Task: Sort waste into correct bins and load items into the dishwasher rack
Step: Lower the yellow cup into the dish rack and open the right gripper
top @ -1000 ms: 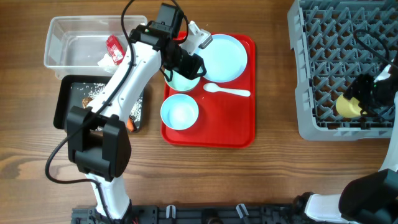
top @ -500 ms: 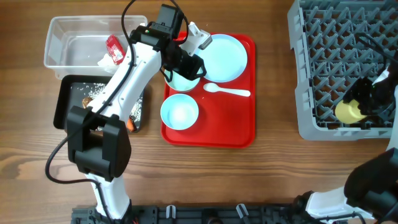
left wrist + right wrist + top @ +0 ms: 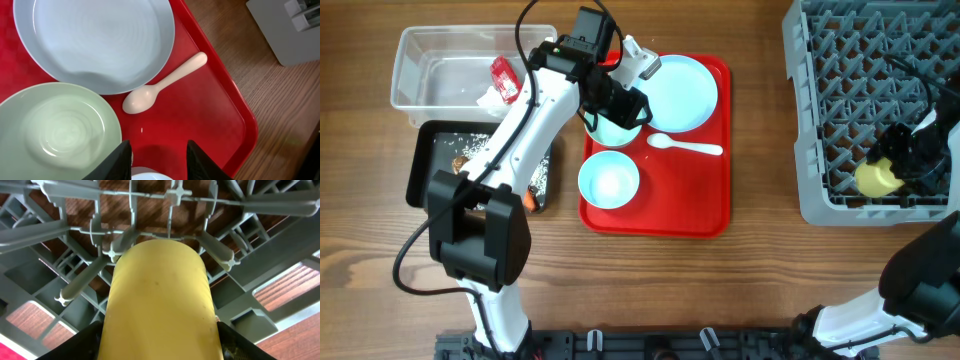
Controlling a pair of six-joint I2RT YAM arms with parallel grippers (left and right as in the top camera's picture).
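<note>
We found the left gripper [image 3: 160, 159] above the red tray [image 3: 705, 210], hanging over the mint-green bowl [image 3: 55, 130] as seen from overhead. Its fingers [image 3: 122, 157] stood apart with tray and the light blue bowl's rim between them and nothing held. The finger at 9 o'clock was just beside the mint-green bowl's rim, and we could not tell whether it touched.

The pale blue round plate [image 3: 680, 90] sat at the tray's 1 o'clock corner, with the mint-green bowl close against it at 8 o'clock. The white plastic spoon [image 3: 686, 147] lay just at the plate's 6 o'clock, and the light blue bowl [image 3: 609, 180] sat at the tray's 7 o'clock.

At 3 o'clock on the wooden table [image 3: 760, 290] stood the dishwasher rack [image 3: 840, 60]. The small yellow cup [image 3: 160, 290] lay inside it near its 6 o'clock edge. The right gripper [image 3: 160, 339] had one dark finger on each side of the cup, but we could not tell whether they pressed on it.

At 10 o'clock the clear plastic tub [image 3: 420, 45] held the red foil wrapper [image 3: 502, 76] and the crumpled white napkin [image 3: 488, 98]. Just at its 6 o'clock, the black tub [image 3: 417, 165] held white rice grains [image 3: 470, 145], a small brown food scrap [image 3: 447, 160] and, at its 5 o'clock corner, the orange carrot [image 3: 528, 200].
</note>
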